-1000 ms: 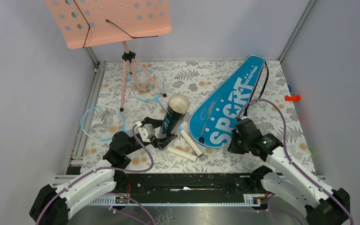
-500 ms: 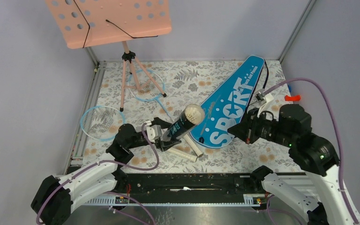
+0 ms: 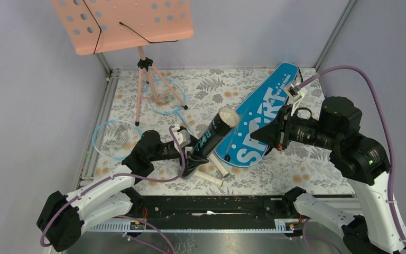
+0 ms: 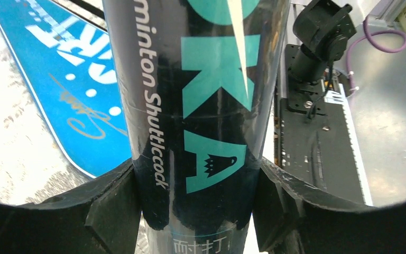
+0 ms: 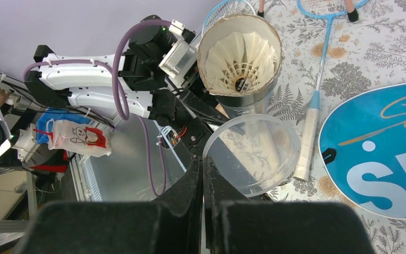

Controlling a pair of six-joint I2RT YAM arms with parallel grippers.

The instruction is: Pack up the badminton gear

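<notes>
Hidden or unclear: the left wrist view cut the tube (image 4: 195, 106) off at both ends and showed only its dark middle with teal lettering. From above, its lower end was buried in the left gripper (image 3: 194, 160), so I could not tell whether it touched the surface (image 3: 296, 164). The shuttlecocks (image 5: 241, 53) sat nested in the tube's mouth, and I could not count them. The clear lid (image 5: 252, 155) was hardly discernible from above; only the right wrist view showed it plainly.

Orientation: the tube stood tilted over the near middle of the surface, just beside the wide end of the bag (image 3: 259, 119). Its long axis ran up and to the right, with the open mouth aimed toward the right gripper (image 3: 269, 135). The left gripper's fingers (image 4: 111, 206) clamped the tube from both sides. The right gripper's fingers were pressed together, pinching the lid's rim. The lid was near the mouth but not on it. The bag lay flat on a diagonal, narrow end toward the far right corner.

Count: one tube, one lid, one bag, two rackets (image 3: 114, 138). The far racket's head lay partly behind the legs of the music stand (image 3: 121, 24).
</notes>
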